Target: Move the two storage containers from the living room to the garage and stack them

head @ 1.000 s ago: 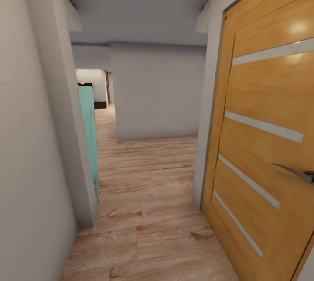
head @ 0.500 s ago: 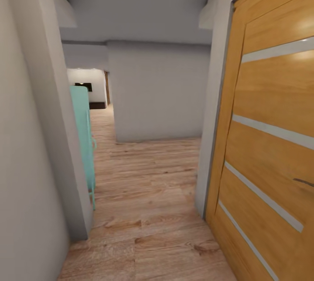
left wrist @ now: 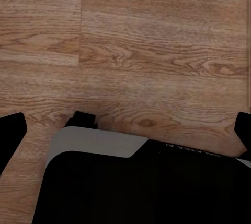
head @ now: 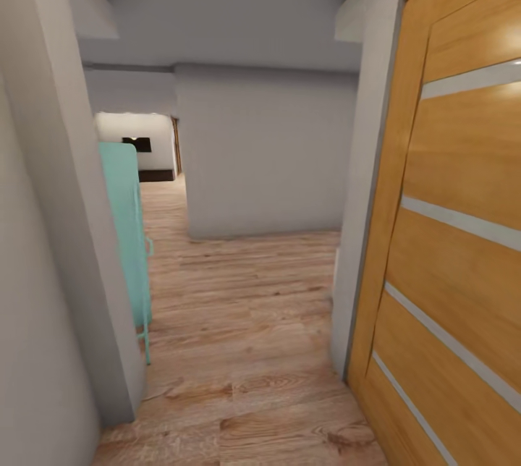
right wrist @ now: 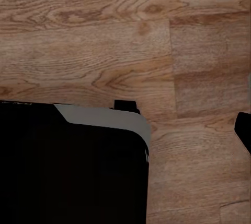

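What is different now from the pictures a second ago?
The camera has rolled forward along the hallway: the wooden door now looks bigger and its handle has slid out of sight. The teal cabinet and grey wall look nearer. Nothing was grabbed or dropped.

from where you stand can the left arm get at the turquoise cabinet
Probably not. The turquoise cabinet stands further down the hall, past the grey wall corner, and the left wrist camera looks straight down at the wood floor.

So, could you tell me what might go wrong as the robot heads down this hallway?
The wooden door stands close on the right, so the base could clip it. The wall corner and the turquoise furniture narrow the passage on the left. The grey wall ahead blocks the view beyond the turn.
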Robot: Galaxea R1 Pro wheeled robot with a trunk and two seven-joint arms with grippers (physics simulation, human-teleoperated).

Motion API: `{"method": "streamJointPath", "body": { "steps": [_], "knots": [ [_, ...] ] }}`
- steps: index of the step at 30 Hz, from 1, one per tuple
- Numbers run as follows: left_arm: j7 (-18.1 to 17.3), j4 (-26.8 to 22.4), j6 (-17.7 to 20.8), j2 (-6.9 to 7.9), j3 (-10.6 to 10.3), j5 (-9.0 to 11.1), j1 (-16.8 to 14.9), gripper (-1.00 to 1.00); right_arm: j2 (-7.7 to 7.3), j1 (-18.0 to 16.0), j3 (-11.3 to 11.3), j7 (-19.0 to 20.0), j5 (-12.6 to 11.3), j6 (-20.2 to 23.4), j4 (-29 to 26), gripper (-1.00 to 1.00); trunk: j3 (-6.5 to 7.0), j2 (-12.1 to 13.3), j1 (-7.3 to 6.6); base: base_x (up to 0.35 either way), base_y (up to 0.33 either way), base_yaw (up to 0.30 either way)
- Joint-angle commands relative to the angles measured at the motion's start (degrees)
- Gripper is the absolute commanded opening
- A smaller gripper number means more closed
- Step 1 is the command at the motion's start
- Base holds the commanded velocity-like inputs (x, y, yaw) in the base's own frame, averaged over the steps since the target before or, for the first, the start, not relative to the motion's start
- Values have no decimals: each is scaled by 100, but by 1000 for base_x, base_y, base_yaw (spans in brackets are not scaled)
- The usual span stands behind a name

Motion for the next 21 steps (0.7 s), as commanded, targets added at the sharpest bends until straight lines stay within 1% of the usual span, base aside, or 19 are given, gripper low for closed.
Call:
{"method": "streamJointPath", "body": {
  "steps": [1,21],
  "knots": [
    [20,4,-18,-2,-52,42,-4,100,8,-8,43,-16,2,-25,18,100,-8,-4,4,331,0,0],
    [20,5,-53,-3,-58,43,-4,100,1,-8,51,-26,10,-28,18,100,-8,-4,4,331,0,0]
  ]
}}
